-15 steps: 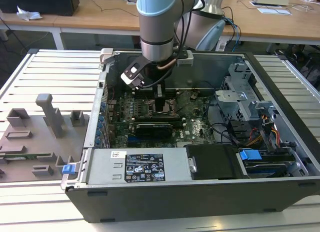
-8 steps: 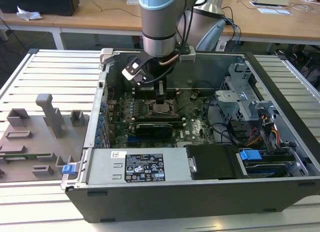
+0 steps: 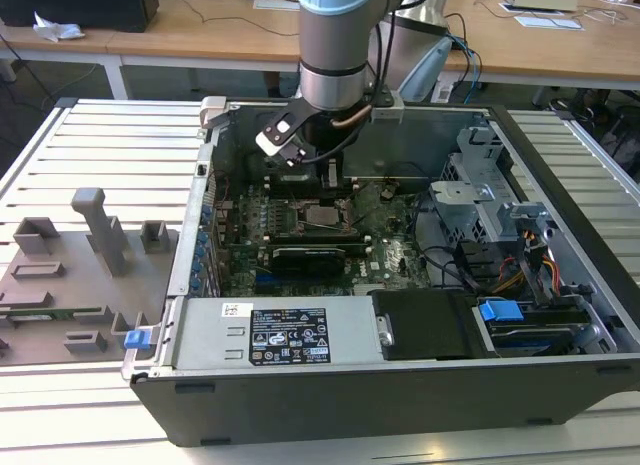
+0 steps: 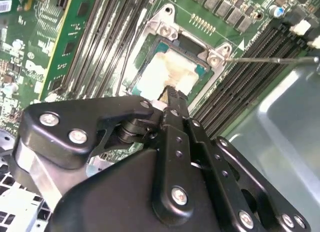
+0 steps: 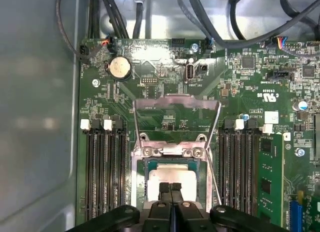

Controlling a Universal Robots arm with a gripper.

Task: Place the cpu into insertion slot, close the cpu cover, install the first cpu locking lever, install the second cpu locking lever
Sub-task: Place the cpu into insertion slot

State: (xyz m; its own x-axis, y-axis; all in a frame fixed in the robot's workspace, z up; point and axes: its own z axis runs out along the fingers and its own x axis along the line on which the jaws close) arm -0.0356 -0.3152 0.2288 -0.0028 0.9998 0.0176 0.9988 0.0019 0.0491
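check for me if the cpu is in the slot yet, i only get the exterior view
observer: yes. In the first wrist view the cpu lies in the slot, pale top up.
operator: cover down?
observer: no. The cover stands open, and the green board shows through its window.
operator: and the gripper
observer: the gripper has its fingers together, tips right over the cpu's middle. I cannot tell whether they touch it.
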